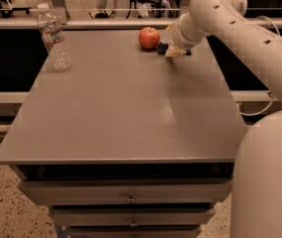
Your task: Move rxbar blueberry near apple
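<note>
The red apple (149, 37) stands at the far edge of the grey table (121, 108), right of the middle. The dark blue rxbar blueberry (162, 47) lies just right of the apple, close to it. Only its left end and a small bit on the right show; the rest is hidden under my gripper. My gripper (175, 51) is down at the table surface, right over the bar, about a hand's width right of the apple. My white arm (240, 29) reaches in from the right.
A clear plastic water bottle (54, 37) stands upright at the table's far left. Drawers (130, 198) run below the front edge. A rail and chair legs lie beyond the far edge. Part of my white arm (267, 182) fills the lower right.
</note>
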